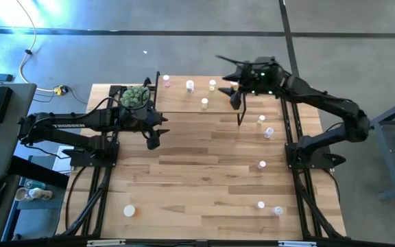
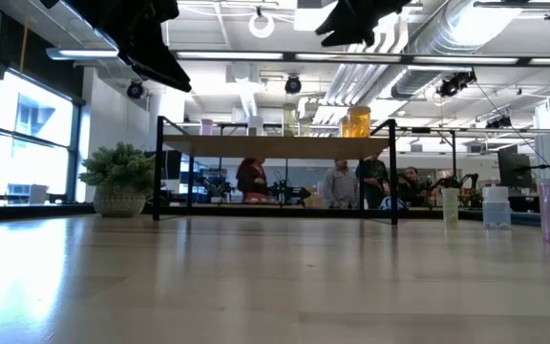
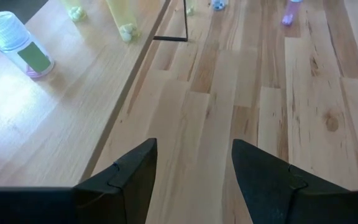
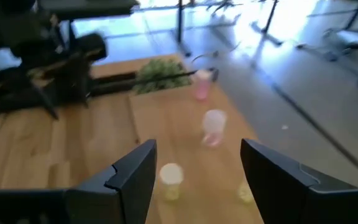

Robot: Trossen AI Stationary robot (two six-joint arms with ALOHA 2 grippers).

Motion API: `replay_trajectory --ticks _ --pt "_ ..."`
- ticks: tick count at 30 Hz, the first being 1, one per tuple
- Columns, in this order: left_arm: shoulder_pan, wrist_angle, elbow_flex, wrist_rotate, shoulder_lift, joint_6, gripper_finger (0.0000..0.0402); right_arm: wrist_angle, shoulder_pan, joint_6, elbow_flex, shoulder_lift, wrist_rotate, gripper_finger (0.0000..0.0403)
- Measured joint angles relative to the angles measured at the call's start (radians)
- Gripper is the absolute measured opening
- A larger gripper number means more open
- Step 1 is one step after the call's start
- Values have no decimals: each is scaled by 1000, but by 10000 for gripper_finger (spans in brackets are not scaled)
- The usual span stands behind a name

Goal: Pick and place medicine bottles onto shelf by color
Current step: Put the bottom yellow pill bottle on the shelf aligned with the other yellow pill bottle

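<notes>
White lettering runs along the left arm's upper link in the high view, too small to read for certain, and the whitish bottle (image 3: 18, 45) on the shelf carries a green label with no legible print. The counter (image 1: 204, 178) is made of pale wooden planks on a black frame, standing on a grey floor in a bright open room with ceiling ducts, large windows and several people visible in the distance under the shelf in the low view. The shelf (image 1: 197, 103), a light wooden top on thin black legs, sits along the far edge of the counter, with a small potted plant (image 1: 135, 97) at its left end. On it stand the pink bottle near the plant, a whitish bottle (image 1: 190, 86) and two yellow-green bottles (image 1: 212, 85), one of them nearer the shelf's front edge. Other bottles wait on the counter: a scatter along the right side (image 1: 262, 165), two near the front right corner (image 1: 278, 211), and one white-capped bottle (image 1: 129, 211) near the front left. The left gripper (image 3: 194, 168) hovers above the counter just in front of the shelf's left part, fingers spread and holding nothing. The right gripper (image 4: 197, 171) hangs over the shelf's right part above the bottles there, fingers also spread and empty.
</notes>
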Motion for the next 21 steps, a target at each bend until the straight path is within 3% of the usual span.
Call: replay_trajectory --ticks 4,9,21 --pt "0 0 0 0 0 0 200 8 11 -38 0 65 -62 225" --pt "0 -1 0 0 0 0 200 16 26 -118 0 128 -69 225" --pt "0 -1 0 -1 0 0 200 89 27 -126 0 248 -59 225"
